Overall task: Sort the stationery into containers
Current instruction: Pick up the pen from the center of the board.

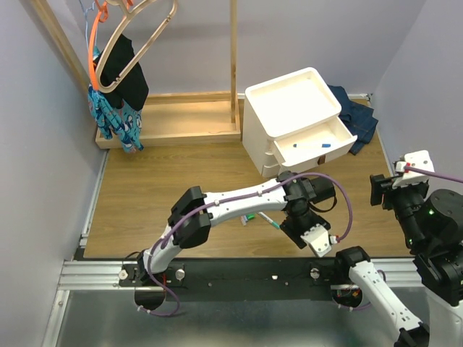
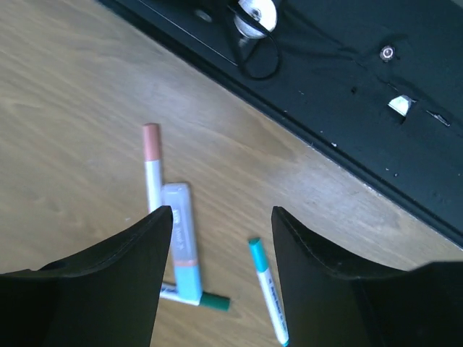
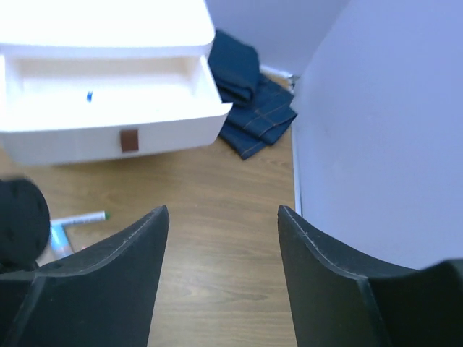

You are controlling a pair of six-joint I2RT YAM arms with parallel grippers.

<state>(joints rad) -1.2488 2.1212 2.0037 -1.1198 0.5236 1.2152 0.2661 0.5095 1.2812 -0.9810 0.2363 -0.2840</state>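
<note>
Left wrist, my left gripper (image 2: pixel 221 215): spread, grasping nothing.
Slim white markers, three, on wood table (image 2: pixel 72 108): orange-capped marker (image 2: pixel 152 168), green-capped marker (image 2: pixel 206 299), teal-capped marker (image 2: pixel 266 289).
Pale blue tube (image 2: pixel 182 242): one, flat-sided, overlapping the green-capped marker.
My right gripper (image 3: pixel 223 213): spread, empty.
Drawer (image 3: pixel 108 137): one open, smooth white plastic.

Reaches the left arm (image 1: pixel 239 199) far rightward, wrist bent down, left gripper (image 2: pixel 221 213) with jaws parted and empty. Holds the right arm (image 1: pixel 427 217) folded upright at the right, right gripper (image 3: pixel 223 211) apparently level, likewise parted.
</note>
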